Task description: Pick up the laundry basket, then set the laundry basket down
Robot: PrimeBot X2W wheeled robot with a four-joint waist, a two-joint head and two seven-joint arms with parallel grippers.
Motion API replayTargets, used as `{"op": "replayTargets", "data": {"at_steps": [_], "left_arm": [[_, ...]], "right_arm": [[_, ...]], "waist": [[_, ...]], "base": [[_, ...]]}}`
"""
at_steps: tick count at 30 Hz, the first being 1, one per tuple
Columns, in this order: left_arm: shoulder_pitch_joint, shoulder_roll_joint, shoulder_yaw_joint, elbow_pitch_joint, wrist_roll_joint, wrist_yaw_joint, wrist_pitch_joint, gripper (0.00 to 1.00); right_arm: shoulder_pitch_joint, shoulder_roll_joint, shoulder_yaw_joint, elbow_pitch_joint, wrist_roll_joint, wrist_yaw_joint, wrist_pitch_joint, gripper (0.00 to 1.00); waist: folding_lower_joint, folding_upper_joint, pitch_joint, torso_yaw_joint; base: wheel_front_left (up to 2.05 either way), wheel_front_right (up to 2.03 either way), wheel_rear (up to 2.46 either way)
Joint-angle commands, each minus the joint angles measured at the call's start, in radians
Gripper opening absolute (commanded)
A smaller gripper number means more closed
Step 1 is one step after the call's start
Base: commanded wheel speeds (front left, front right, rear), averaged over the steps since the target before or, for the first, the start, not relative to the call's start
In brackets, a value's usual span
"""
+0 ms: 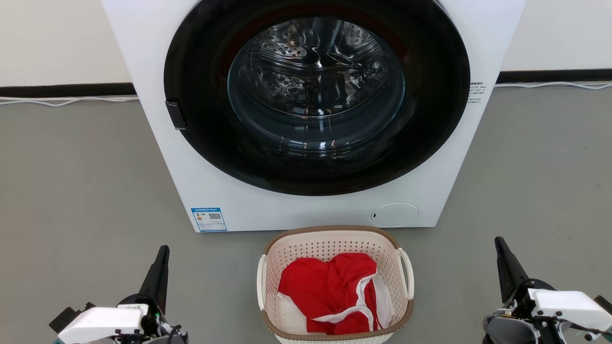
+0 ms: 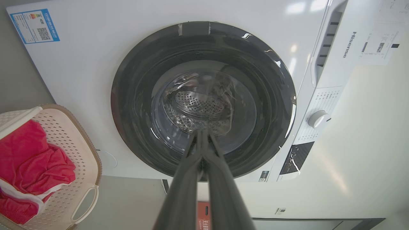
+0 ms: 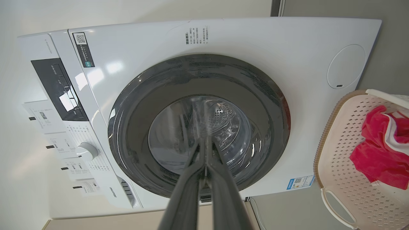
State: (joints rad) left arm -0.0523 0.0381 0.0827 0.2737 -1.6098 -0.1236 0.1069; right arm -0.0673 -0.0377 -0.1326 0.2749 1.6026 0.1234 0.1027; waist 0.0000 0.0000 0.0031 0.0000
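Count: one laundry basket (image 1: pixel 325 249) | one red garment (image 1: pixel 330 291) | left tool (image 1: pixel 163 252), right tool (image 1: pixel 499 243) closed

Grey matte floor (image 1: pixel 71 181), evenly lit. Behind, pale wall (image 1: pixel 57 38) with dark skirting (image 1: pixel 67 89) and a white cable (image 1: pixel 67 101) along its foot. Centre, white front-loading washing machine (image 1: pixel 143 57), round dark door (image 1: pixel 201 157) shut, steel drum (image 1: pixel 315 71) glinting through; blue label (image 1: pixel 209 219) and round flap (image 1: pixel 395 214) low on the front.
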Motion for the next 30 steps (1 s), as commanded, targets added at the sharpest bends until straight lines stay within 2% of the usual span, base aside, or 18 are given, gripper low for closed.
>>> {"op": "replayTargets", "data": {"at_steps": [1, 17, 18, 19, 24, 28, 30], "left_arm": [[-0.056, 0.012, 0.031, -0.029, 0.001, -0.007, 0.006, 0.0], [-0.056, 0.012, 0.031, -0.029, 0.001, -0.007, 0.006, 0.0], [0.0, 0.0, 0.0, 0.0, 0.0, 0.0, 0.0, 0.0], [0.003, -0.002, 0.0, 0.009, 0.0, 0.0, -0.001, 1.0], [0.014, -0.005, -0.006, 0.023, 0.0, 0.0, -0.009, 1.0], [0.016, -0.005, -0.015, 0.02, -0.001, 0.0, -0.02, 1.0], [0.018, -0.005, -0.02, 0.019, -0.001, 0.0, -0.026, 1.0]], "right_arm": [[-0.041, -0.013, 0.019, -0.03, 0.006, 0.007, 0.01, 0.0], [-0.041, -0.013, 0.019, -0.03, 0.006, 0.007, 0.01, 0.0], [0.0, 0.0, 0.0, 0.0, 0.0, 0.0, 0.0, 0.0], [0.004, 0.001, 0.001, 0.008, -0.001, 0.0, 0.0, 1.0], [0.018, 0.005, 0.009, 0.017, -0.003, 0.0, -0.008, 1.0], [0.024, 0.004, 0.018, 0.006, -0.008, 0.0, -0.02, 1.0], [0.028, 0.004, 0.022, 0.0, -0.011, 0.0, -0.026, 1.0]], "waist": [[0.0, 0.0, 0.0, 0.0], [0.0, 0.0, 0.0, 0.0], [0.0, 0.0, 0.0, 0.0], [0.0, 0.0, 0.0, 0.0], [0.0002, 0.0, 0.0, 0.0], [0.0022, 0.0, -0.002, 0.001], [0.0014, 0.0, -0.002, 0.001]], "base": [[0.0, 0.0, 0.0], [0.0, 0.0, 0.0], [0.0, 0.0, 0.0], [0.0, 0.0, 0.0], [0.0, 0.0, 0.0], [0.0, 0.0, 0.0], [0.0, 0.0, 0.0]]}}
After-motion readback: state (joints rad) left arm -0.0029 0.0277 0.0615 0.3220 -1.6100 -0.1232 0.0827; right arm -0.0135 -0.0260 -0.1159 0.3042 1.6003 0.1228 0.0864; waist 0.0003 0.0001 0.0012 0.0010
